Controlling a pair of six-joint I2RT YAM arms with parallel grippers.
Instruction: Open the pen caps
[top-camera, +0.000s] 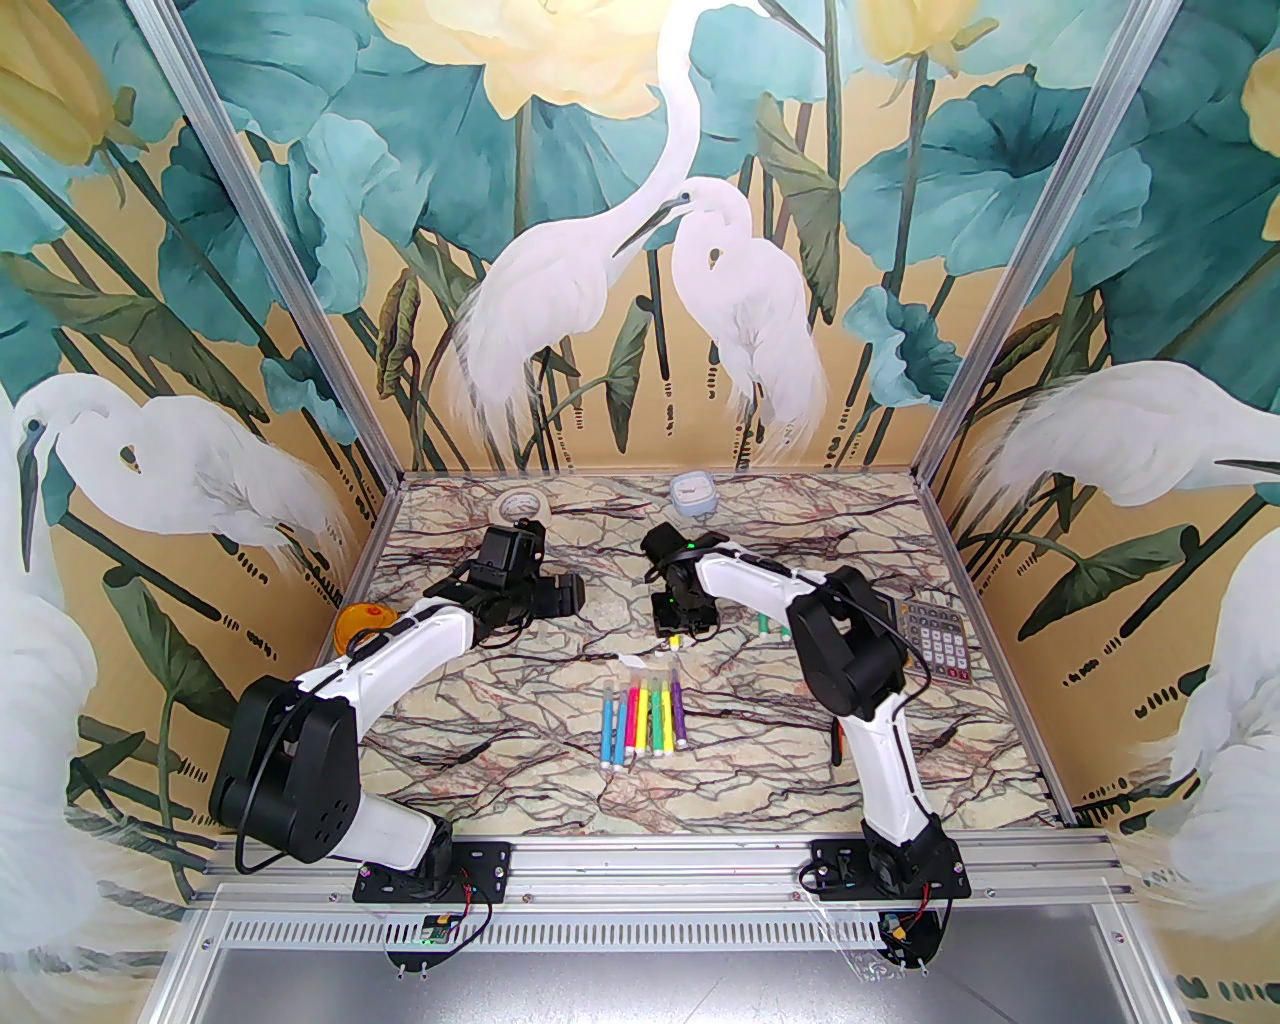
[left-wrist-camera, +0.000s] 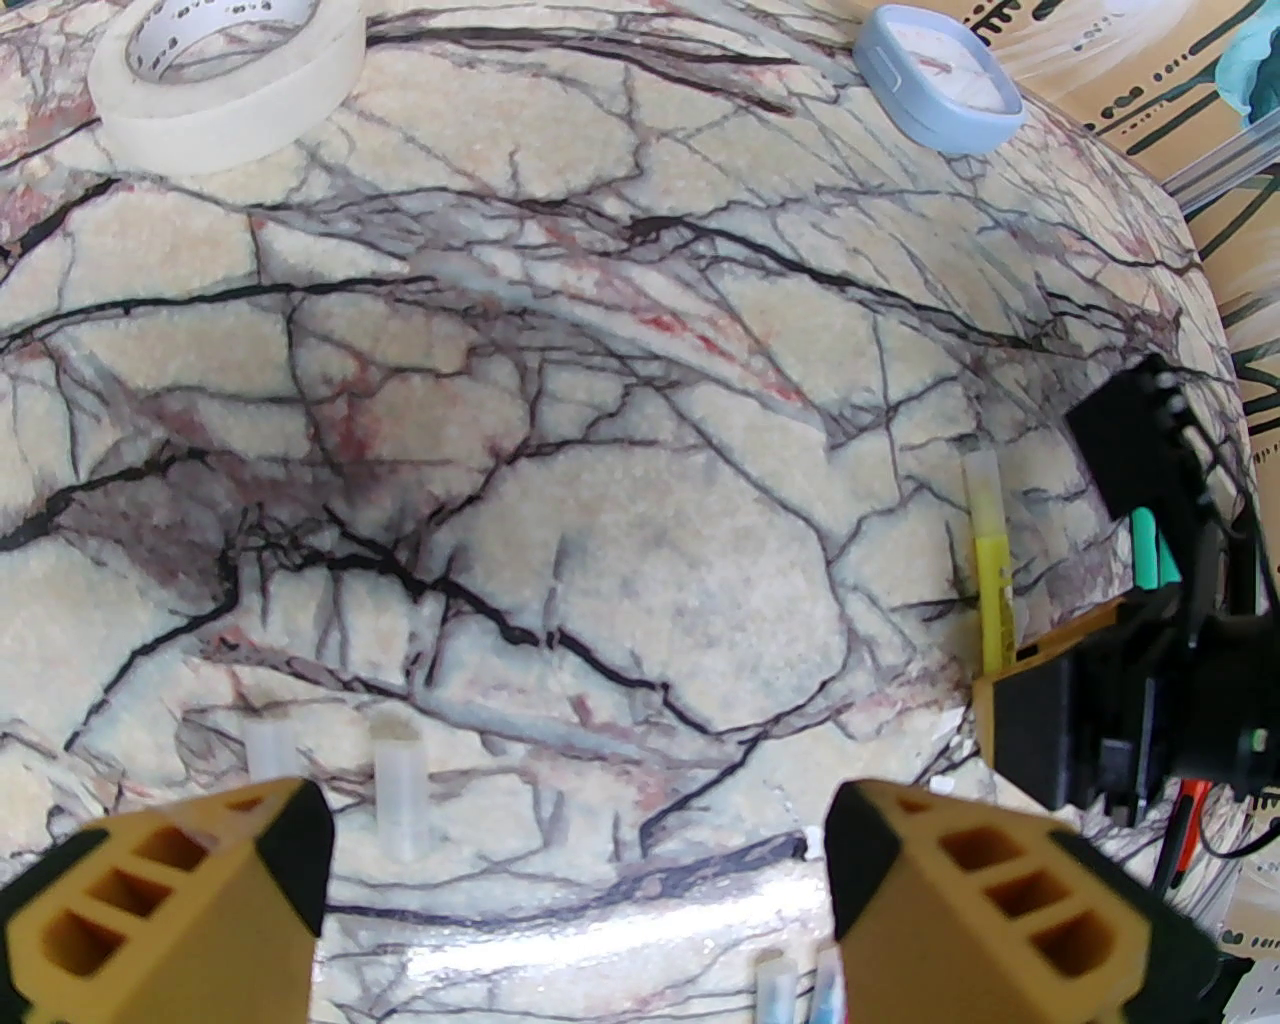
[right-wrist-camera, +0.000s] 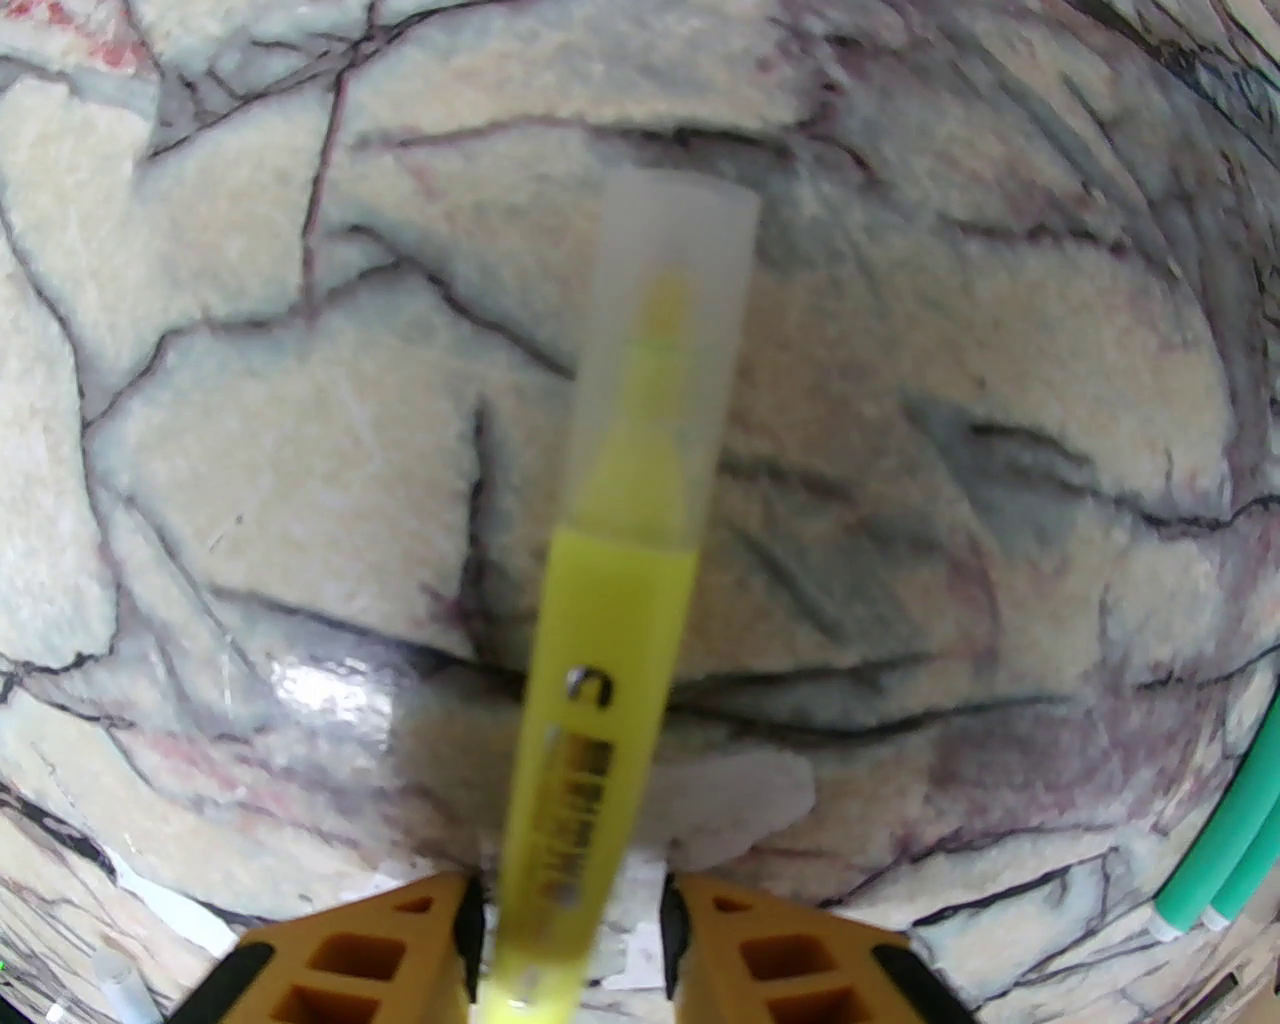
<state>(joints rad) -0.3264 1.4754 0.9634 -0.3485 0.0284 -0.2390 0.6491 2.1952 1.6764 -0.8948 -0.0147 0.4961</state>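
Right tool (right-wrist-camera: 570, 930) first: its fingers are pinched narrow on the barrel of a yellow marker (right-wrist-camera: 610, 640), low on the printed part. The marker sticks out ahead of it over the tabletop (right-wrist-camera: 250, 450). The cap (right-wrist-camera: 660, 350) is a frosted, see-through sleeve seated on the far end, with the yellow tip showing inside it, so this one is not yet opened.

Over to the left tool (left-wrist-camera: 575, 860): it is spread wide with nothing between the fingers, hovering low over the marble. Two loose caps (left-wrist-camera: 400, 790) lie on the tabletop just ahead of its left finger. From that wrist the capped yellow marker stands off to the right, well apart from the fingers.

How will it handle? I'd say very light, stiff and smooth, so the barrel could slide or twist in a loose pinch. The cap looks thin-walled and pressed on by friction. Best to take it across its sides around the middle, clear of the barrel joint, and pull straight along the marker. Once free it will likely roll.

Further out, the row of markers (top-camera: 645, 715) waits nearer the arm bases, with green markers (right-wrist-camera: 1220, 850) just beside the right tool.
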